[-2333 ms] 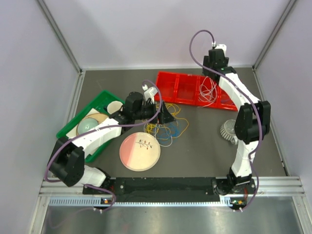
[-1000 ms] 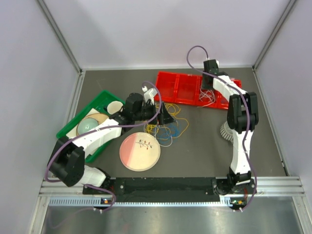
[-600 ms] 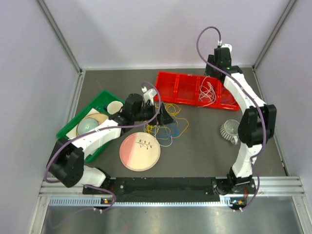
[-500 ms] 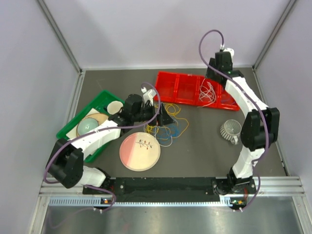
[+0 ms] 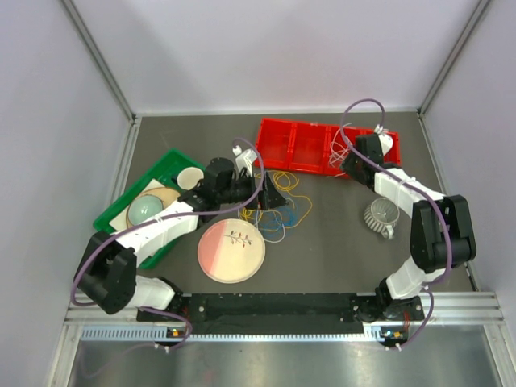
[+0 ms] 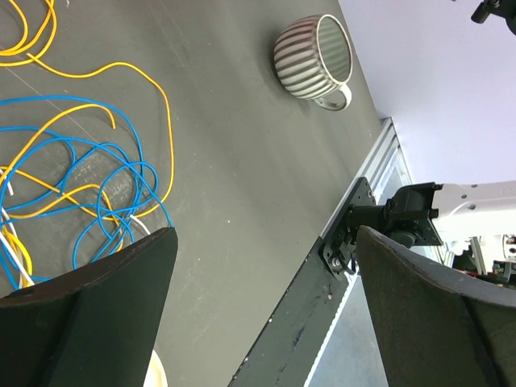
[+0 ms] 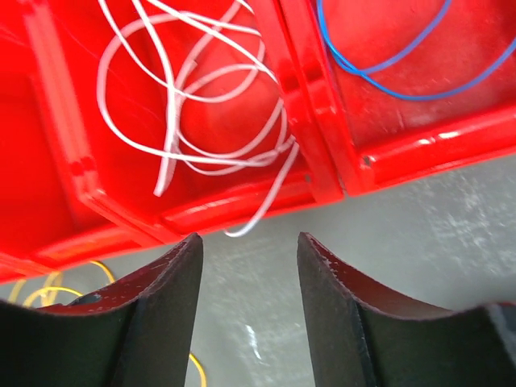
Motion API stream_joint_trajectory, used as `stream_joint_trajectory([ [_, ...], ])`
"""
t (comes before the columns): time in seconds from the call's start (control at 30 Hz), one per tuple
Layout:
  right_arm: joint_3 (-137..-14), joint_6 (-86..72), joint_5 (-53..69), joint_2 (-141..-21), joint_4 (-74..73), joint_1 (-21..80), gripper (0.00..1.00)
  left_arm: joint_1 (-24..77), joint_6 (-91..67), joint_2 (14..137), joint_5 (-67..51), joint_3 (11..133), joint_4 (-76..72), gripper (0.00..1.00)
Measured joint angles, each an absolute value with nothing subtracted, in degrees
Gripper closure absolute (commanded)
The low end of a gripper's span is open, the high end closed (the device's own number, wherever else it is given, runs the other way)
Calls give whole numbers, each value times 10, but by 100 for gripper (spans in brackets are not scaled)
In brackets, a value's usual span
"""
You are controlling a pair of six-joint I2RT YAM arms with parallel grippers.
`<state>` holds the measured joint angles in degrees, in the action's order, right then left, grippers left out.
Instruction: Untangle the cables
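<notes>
A tangle of yellow, blue and white cables (image 5: 278, 208) lies on the dark table at the middle. My left gripper (image 5: 276, 195) hovers at its left edge, open and empty. In the left wrist view the left gripper (image 6: 264, 235) has wide-apart jaws, with blue loops (image 6: 89, 181) and a yellow cable (image 6: 157, 105) beside the left finger. My right gripper (image 5: 345, 164) is open and empty at the red tray's front edge. In the right wrist view the right gripper (image 7: 248, 242) is just below a white cable (image 7: 201, 105) whose end hangs over the rim; a blue cable (image 7: 387, 60) lies in the neighbouring compartment.
The red tray (image 5: 302, 145) with compartments stands at the back. A ribbed grey mug (image 5: 380, 214) stands upright at the right. A pink plate (image 5: 231, 250) sits in front of the tangle. A green tray (image 5: 113, 211) with bowls is at the left.
My right arm has swung down from above the red tray's back to its front edge, low over the table. The left arm has barely moved.
</notes>
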<state>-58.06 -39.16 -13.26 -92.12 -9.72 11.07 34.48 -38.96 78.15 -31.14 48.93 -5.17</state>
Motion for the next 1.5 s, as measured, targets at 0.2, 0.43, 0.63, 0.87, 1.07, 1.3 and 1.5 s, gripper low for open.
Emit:
stream_joint_trajectory([
  [0.2,-581,-406,-126,-929,-71,111,56,345,-390,773,-311,485,-53,3],
  [0.43,-583,-407,-114,-970,-62,111,59,345,-390,773,-313,485,-54,3],
  [0.63,-584,-408,-112,-978,-62,111,71,345,-390,773,-313,485,-54,3],
  [0.87,-601,-406,-113,-981,-56,111,71,345,-390,774,-313,485,-55,3],
  [1.07,-606,-406,-113,-992,-55,111,76,345,-390,774,-318,485,-55,3],
  [1.3,-609,-405,-113,-998,-56,111,100,345,-390,774,-319,485,-55,3],
  [1.5,-609,-406,-113,-998,-56,111,100,345,-390,774,-319,485,-55,3],
])
